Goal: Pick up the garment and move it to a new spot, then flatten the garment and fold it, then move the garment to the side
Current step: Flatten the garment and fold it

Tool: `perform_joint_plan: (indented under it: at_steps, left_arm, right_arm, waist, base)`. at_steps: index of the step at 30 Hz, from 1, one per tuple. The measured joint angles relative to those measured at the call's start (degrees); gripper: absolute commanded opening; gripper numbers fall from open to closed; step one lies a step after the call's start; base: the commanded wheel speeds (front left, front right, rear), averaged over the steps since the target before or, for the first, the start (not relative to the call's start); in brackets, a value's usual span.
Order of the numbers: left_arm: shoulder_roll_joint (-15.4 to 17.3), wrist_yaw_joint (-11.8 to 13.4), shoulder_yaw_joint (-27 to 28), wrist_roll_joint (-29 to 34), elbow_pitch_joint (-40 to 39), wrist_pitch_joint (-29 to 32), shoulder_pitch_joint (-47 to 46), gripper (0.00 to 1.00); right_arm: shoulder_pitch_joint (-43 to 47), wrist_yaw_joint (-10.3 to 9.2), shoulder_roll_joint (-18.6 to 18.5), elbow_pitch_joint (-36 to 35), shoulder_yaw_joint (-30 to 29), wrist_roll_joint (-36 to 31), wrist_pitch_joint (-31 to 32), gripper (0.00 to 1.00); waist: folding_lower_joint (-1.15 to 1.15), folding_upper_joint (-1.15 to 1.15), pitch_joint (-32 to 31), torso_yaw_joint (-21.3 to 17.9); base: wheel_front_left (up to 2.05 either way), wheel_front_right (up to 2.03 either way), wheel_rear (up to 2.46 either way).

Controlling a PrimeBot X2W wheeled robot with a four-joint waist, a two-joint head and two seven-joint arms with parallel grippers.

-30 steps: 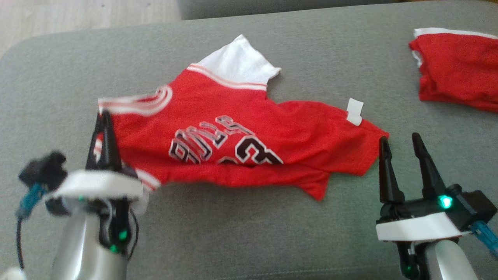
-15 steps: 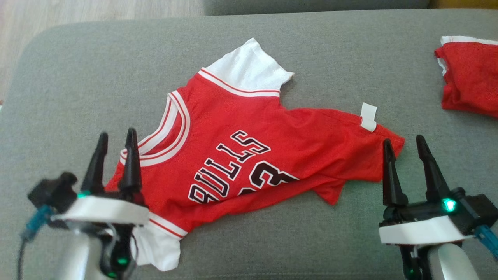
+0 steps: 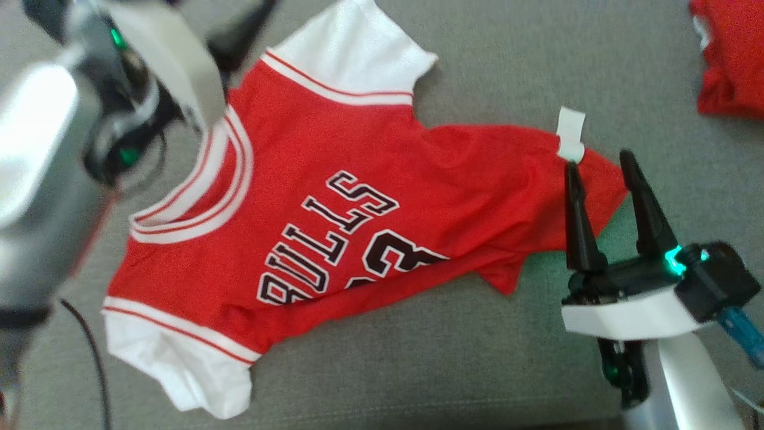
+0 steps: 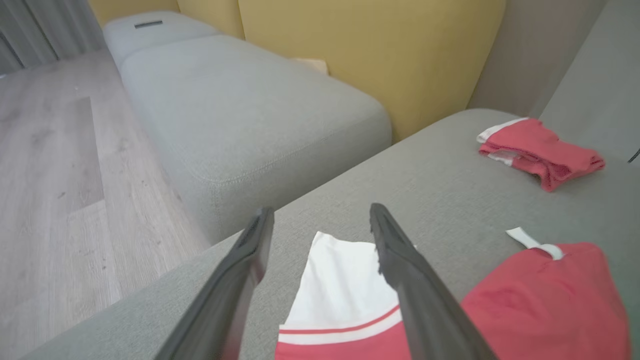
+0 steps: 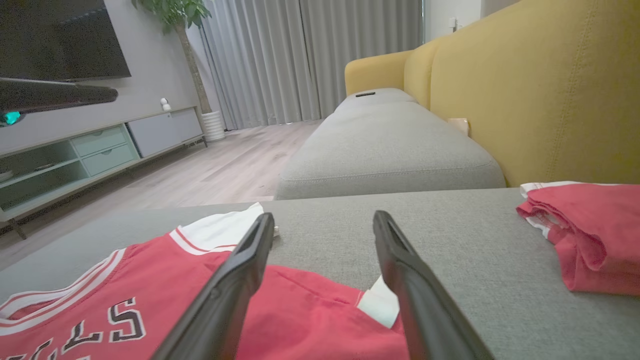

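Note:
The garment [image 3: 358,149] is a red jersey with white sleeves and black "BULLS" lettering, lying spread on the grey sofa cushion [image 3: 477,54]. My left forearm [image 3: 36,179] crosses the head view's upper left. In the left wrist view the left gripper [image 4: 317,215] is open, hovering over the far white sleeve [image 4: 345,280] with nothing between its fingers. My right gripper [image 3: 597,160] stands open at the jersey's hem corner, beside a white tag [image 3: 570,134]. In the right wrist view its fingers [image 5: 225,290] straddle the red hem [image 5: 300,310] and the tag [image 5: 380,305].
A second red garment [image 3: 731,60] lies bunched at the cushion's far right. Beyond the cushion stand another grey seat [image 4: 240,110] and a yellow sofa back [image 5: 550,90]. Wood floor [image 4: 50,175] lies past the cushion's left edge, and a TV cabinet [image 5: 75,155] stands farther off.
My left gripper opened, let go of the jersey's collar side, and rose toward the far sleeve. The jersey now lies flatter. The head camera shifted closer.

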Motion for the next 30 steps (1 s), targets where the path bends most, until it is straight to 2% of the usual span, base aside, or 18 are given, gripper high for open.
perform_joint_plan:
  at_steps: [4, 8, 14, 23, 30]
  left_arm:
    - [1.23, 0.03, -6.47, -4.93, 9.07, 1.02, -9.46, 1.0]
    - [1.32, 0.01, -11.89, -9.27, 16.23, 2.03, -14.7, 1.0]
    - [1.7, 0.01, -18.13, -10.96, 23.37, 0.82, -23.42, 1.0]
    - [2.86, 0.01, -26.79, -15.58, 27.21, 0.47, -27.9, 1.0]
    - [4.14, 0.01, -32.0, -18.55, 26.89, 0.46, -31.37, 1.0]
  right_arm:
    - [-2.48, 0.0, -0.01, -1.01, 0.77, 0.0, 0.0, 1.0]
    - [-2.92, 0.0, -0.02, -2.1, 1.32, -0.34, 0.0, 1.0]
    - [-4.6, 0.0, -0.02, -4.28, 1.53, -0.49, -0.01, 1.0]
    - [-5.81, 0.0, -0.01, -5.23, 2.25, 0.76, -0.01, 1.0]
    - [-5.82, 0.0, -0.01, -5.3, 2.11, 0.9, -0.01, 1.0]
  waist:
    - [0.01, 0.0, 4.45, -2.1]
    - [0.01, 0.0, 8.27, -4.53]
    - [0.01, 0.0, 13.71, -7.54]
    - [0.01, 0.0, 18.57, -11.28]
    - [0.0, 0.0, 19.16, -11.73]
  base:
    - [0.0, 0.0, 0.0]
    - [0.0, 0.0, 0.0]
    - [0.0, 0.0, 0.0]
    - [0.0, 0.0, 0.0]
    - [0.0, 0.0, 0.0]
